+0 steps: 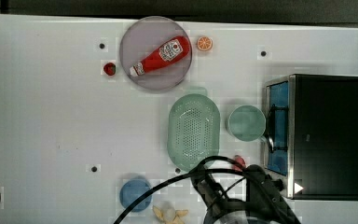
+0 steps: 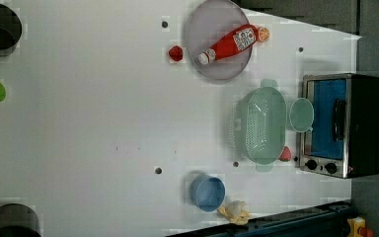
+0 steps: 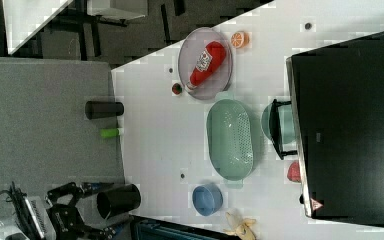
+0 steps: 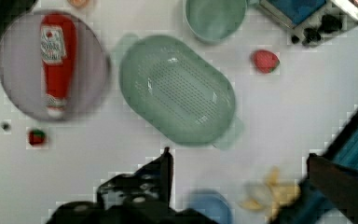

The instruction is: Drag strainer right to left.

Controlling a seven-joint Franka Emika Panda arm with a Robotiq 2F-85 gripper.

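Claw (image 4: 237, 161) gapes wide above one strainer (image 4: 177, 88), two bowls, perhaps two strawberries.

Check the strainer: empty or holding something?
Empty. The strainer sits upright on the table, its perforated bottom bare in the top view and the wrist view.

place: robot lab | evidence: white table (image 1: 51, 116) with bolt holes (toy kitchenware)

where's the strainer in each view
top view: strainer right of centre.
left view: strainer right of centre.
right view: strainer just right of centre.
wrist view: strainer in the middle.
Shared landmark: small green bowl beside it, toward the oven.
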